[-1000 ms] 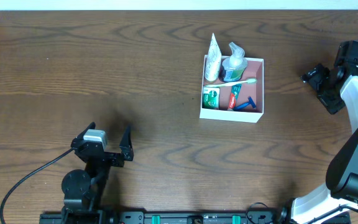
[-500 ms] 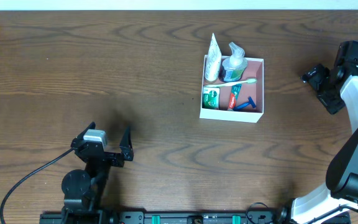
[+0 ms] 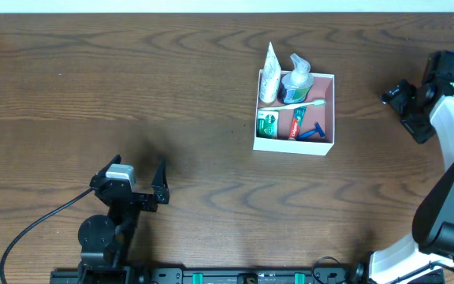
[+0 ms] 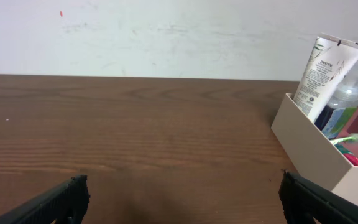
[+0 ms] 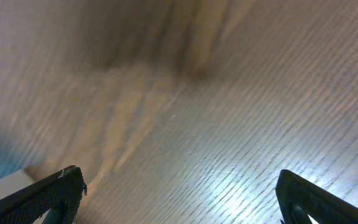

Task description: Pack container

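Observation:
The container [image 3: 329,144], a shallow white box with a pink inside, sits on the table right of centre. It holds a white tube [image 3: 269,76], a clear bottle [image 3: 295,80], a toothbrush [image 3: 307,103], a small green-and-white carton [image 3: 267,124], a toothpaste tube [image 3: 298,121] and a blue razor [image 3: 314,132]. In the left wrist view the container [image 4: 309,146] shows at the right with the tube [image 4: 325,70] and bottle [image 4: 344,102] standing in it. My left gripper [image 3: 139,175] is open and empty at the front left [image 4: 182,196]. My right gripper [image 3: 399,101] is open and empty at the far right [image 5: 179,190].
The brown wooden table [image 3: 132,95] spreads around the container. A black cable [image 3: 34,225] runs from the left arm's wrist. A white wall [image 4: 166,34] stands behind the table's far edge.

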Tool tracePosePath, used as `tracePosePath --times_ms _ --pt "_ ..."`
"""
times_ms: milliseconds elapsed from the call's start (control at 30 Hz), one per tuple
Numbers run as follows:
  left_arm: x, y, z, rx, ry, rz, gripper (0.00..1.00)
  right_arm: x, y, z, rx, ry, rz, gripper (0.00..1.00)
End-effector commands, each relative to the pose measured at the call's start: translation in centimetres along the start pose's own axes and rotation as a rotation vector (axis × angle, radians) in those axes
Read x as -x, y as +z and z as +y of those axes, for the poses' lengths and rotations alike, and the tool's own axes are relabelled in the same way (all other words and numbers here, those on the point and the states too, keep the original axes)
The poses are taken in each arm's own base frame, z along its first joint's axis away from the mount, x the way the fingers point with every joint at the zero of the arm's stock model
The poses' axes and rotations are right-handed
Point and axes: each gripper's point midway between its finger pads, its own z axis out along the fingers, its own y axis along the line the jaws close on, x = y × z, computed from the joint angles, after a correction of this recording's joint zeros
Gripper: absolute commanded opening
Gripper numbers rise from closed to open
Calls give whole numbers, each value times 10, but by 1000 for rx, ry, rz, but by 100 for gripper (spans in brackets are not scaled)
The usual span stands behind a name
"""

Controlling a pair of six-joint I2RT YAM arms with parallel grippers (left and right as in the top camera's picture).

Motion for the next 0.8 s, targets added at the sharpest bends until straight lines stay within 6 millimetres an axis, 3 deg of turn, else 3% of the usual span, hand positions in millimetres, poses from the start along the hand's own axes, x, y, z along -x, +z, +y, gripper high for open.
tracePosePath --times_ms 0,67,267,367,500,767 --pt "5 -1 -1 -7 -6 -20 98 -5 -48 35 100 -56 -87 99" --pt "5 -1 -1 -7 -6 -20 98 -13 -73 54 152 -113 -129 99" --pt "5 -1 -1 -7 -6 -20 98 -32 -150 85 223 -376 -326 99" --pt "5 -1 -1 -7 -6 -20 98 -41 -182 91 270 -454 -389 99" --pt "5 -1 -1 -7 -6 -20 98 -46 -207 81 309 -451 -434 99" --pt "5 -1 -1 -7 -6 -20 98 -65 -220 38 345 -416 -529 99"
